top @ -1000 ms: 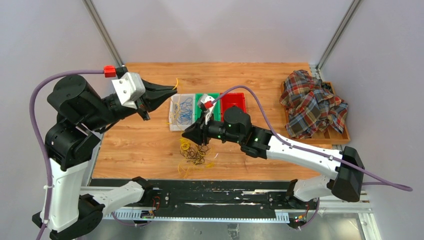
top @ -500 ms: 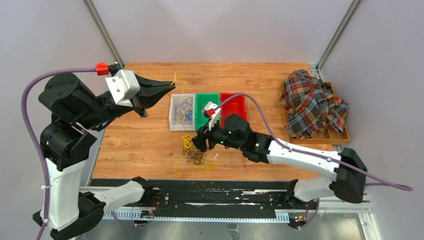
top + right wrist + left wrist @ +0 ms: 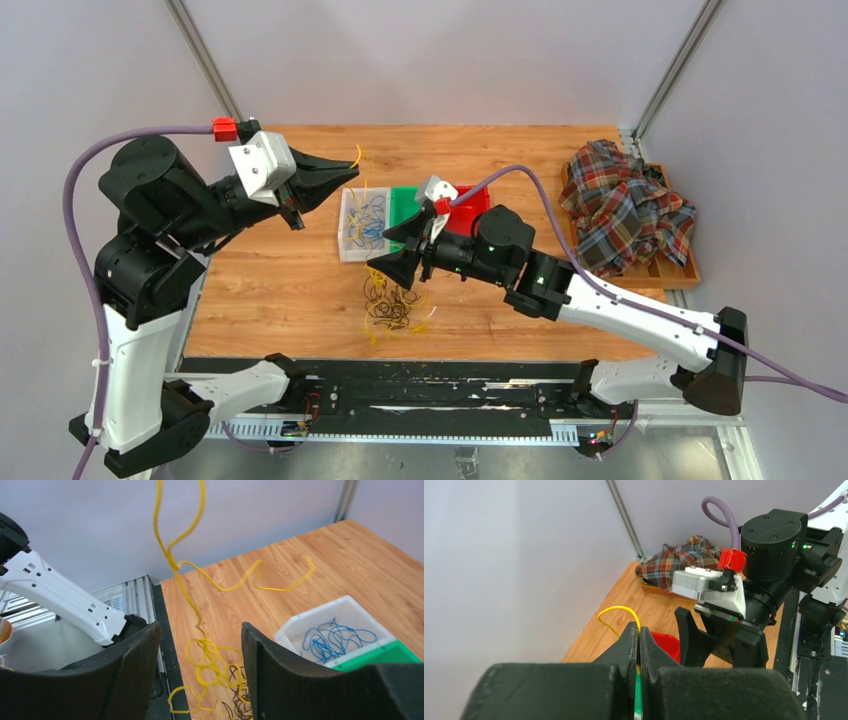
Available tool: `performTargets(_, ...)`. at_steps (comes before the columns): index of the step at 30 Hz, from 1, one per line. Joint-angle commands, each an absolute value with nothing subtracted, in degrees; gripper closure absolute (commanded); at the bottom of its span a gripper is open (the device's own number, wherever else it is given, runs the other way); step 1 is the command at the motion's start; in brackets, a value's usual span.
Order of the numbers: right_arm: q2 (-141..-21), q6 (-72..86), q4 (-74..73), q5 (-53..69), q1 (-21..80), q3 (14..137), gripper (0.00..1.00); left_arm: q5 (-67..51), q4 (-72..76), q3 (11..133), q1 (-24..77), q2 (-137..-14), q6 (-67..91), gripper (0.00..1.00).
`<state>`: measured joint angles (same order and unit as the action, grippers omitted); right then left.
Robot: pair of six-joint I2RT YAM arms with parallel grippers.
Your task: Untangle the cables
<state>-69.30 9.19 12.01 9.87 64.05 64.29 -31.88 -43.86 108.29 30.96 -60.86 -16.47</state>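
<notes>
The left gripper [image 3: 345, 172] is raised above the far left part of the table [image 3: 280, 290], clenched tight on 1 yellow cable [image 3: 356, 157]. In the left wrist view its 2 fingers [image 3: 630, 639] meet with no gap, and the yellow cable [image 3: 616, 611] loops out above their tips. From there the strand hangs down toward the near middle of the table. In the right wrist view it [image 3: 172, 555] drops from the top edge, curls out to the right and runs on into the pile of cables [image 3: 215, 670]. That pile [image 3: 390, 305] lies on the wood just in front of the bins, a knot of yellow and dark brown strands. The right gripper [image 3: 382, 252] hovers above the pile with its jaws well apart, grasping nothing. From its own camera the gripper [image 3: 200, 630] frames the hanging strand, but whether either finger touches it cannot be told. Behind the pile stand 3 bins side by side: a white bin [image 3: 350, 240] holding blue cables [image 3: 368, 215], then a green bin [image 3: 405, 205] and a red bin [image 3: 470, 205]. A plaid cloth [image 3: 625, 205] is heaped on a wooden tray [image 3: 660, 270] at the table's right edge.
</notes>
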Motion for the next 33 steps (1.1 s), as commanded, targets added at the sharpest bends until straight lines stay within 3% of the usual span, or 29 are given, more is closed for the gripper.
performTargets(1,-72.44,8.59,12.73,14.71,65.21,67.65,0.41,-32.60,-42.70,109.75,31.30,-61.47,-15.95,1.00)
performTargets(9,-79.37,8.69,14.09,10.41,65.08,70.05,0.63,-32.78,-42.63,111.19,31.29,-61.63,-15.62,1.00)
performTargets(14,-82.27,10.96,18.14,7.96,65.10,63.68,0.74,-32.29,-42.67,113.88,31.29,-62.20,-16.61,1.00)
performTargets(25,-88.59,15.32,27.82,1.42,65.13,50.19,0.82,-28.06,-41.85,122.39,31.29,-65.18,-19.75,1.00)
performTargets(33,-90.44,17.09,28.98,-1.52,65.04,46.81,0.87,-25.90,-41.29,127.09,31.29,-66.62,-20.95,1.00)
